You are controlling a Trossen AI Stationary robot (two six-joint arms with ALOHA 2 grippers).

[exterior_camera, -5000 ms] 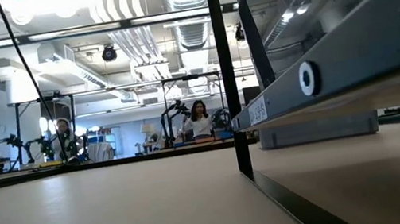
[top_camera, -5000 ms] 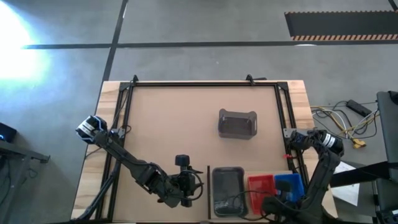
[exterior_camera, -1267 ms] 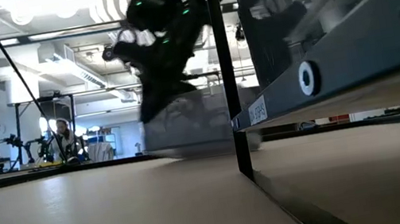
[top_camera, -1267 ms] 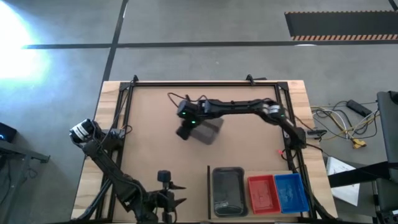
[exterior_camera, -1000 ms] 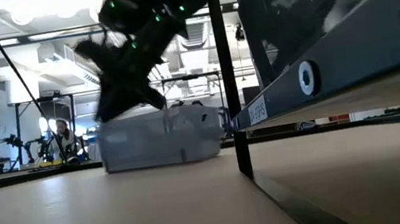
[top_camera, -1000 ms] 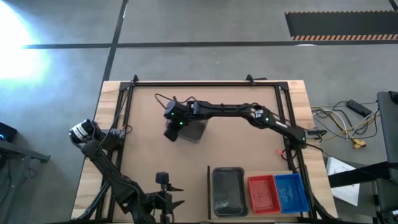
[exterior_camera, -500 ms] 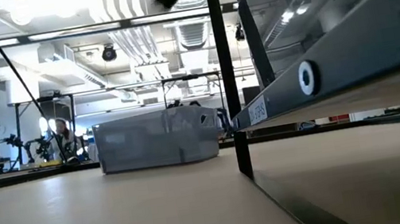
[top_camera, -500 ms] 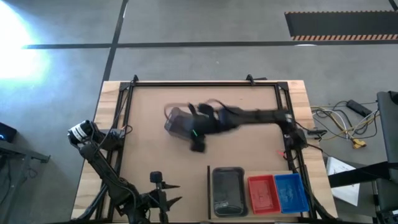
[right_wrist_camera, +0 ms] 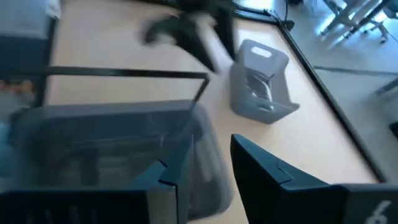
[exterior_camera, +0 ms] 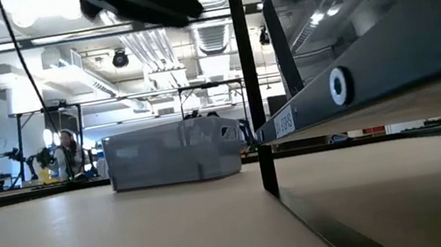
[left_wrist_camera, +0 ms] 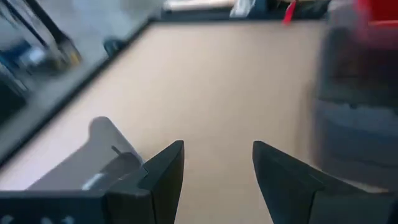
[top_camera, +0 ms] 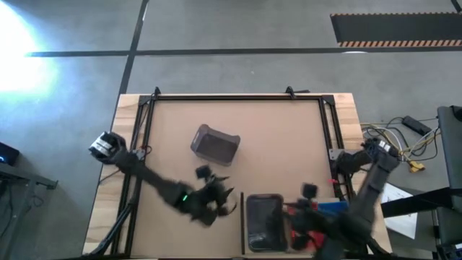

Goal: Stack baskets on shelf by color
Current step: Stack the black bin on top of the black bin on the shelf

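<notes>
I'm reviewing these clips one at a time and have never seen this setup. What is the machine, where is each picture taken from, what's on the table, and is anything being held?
Two dark robot arms work at a wooden table. One picture looks straight down, one looks level across the tabletop, and one camera rides on each wrist.

A loose grey basket sits alone mid-table. Along the near edge another grey basket rests on the shelf, with a red basket and a blue basket beside it, partly hidden by the right arm.

The left claw is open and empty, near the shelf's upright edge. The right claw hangs over the shelf's grey basket, open, holding nothing.
</notes>
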